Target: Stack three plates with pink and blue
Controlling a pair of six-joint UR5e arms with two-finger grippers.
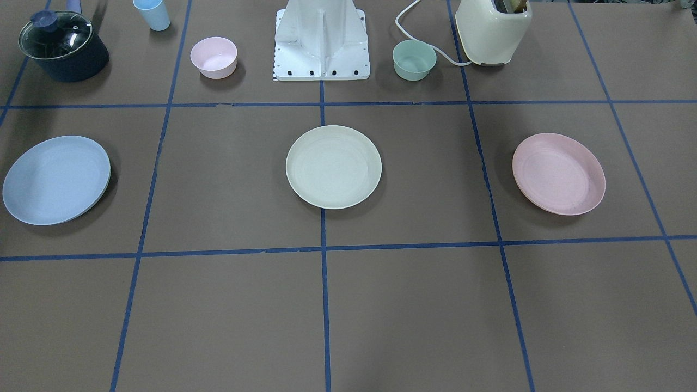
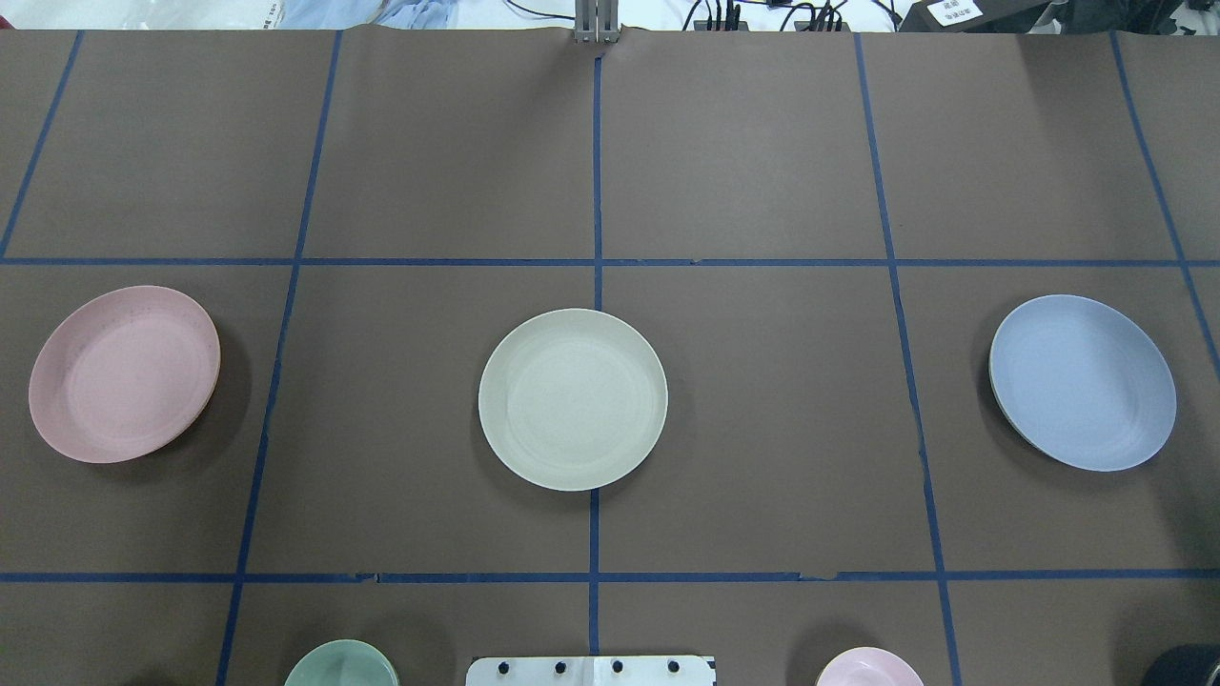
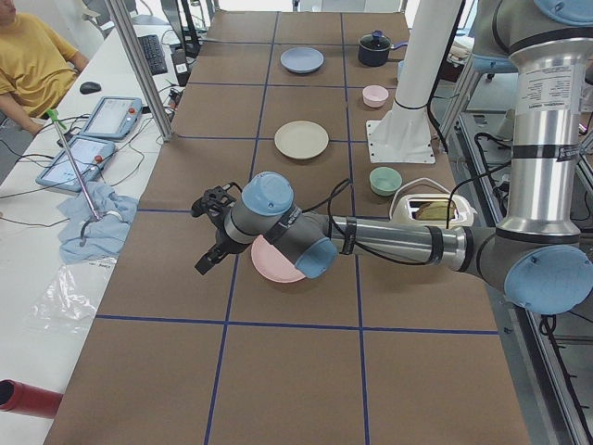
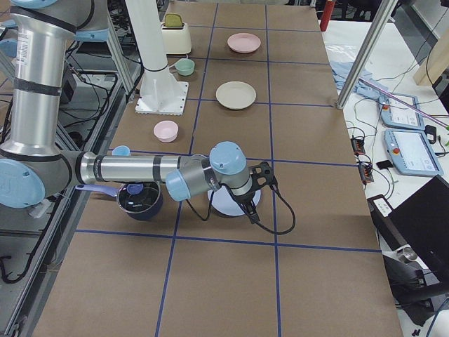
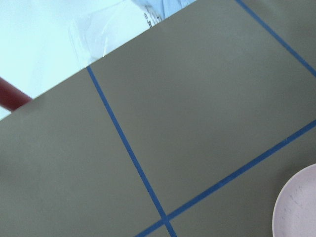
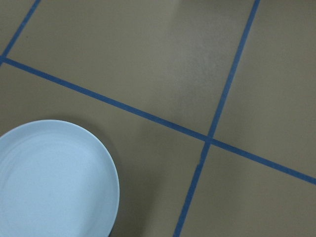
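Three plates lie well apart on the desk (image 2: 762,429) — pink plate (image 2: 124,373), cream plate (image 2: 573,399), blue plate (image 2: 1083,382). Left fingers (image 3: 208,260) hover near pink, right fingers (image 4: 251,210) near blue; both are spread wide. Best pinch a raised rim squarely and lift level — matte plastic, shallow, round.

Plates sit in one row across the mid-counter (image 2: 762,457): pink plate (image 2: 124,373), cream plate (image 2: 572,398), blue plate (image 2: 1082,381), well apart, with a wide open lane between each pair. The operator-side band is open surface. The robot-side strip is crowded: mount base (image 1: 321,43) at centre; green bowl (image 1: 414,60) and corded toaster (image 1: 493,32) on one flank; pink bowl (image 1: 213,57), blue cup (image 1: 152,13) and lidded pot (image 1: 62,46) on the other. Left arm (image 3: 389,243) is raised high by the pink plate. Right arm (image 4: 140,168) reaches over the blue plate, close by the pot.
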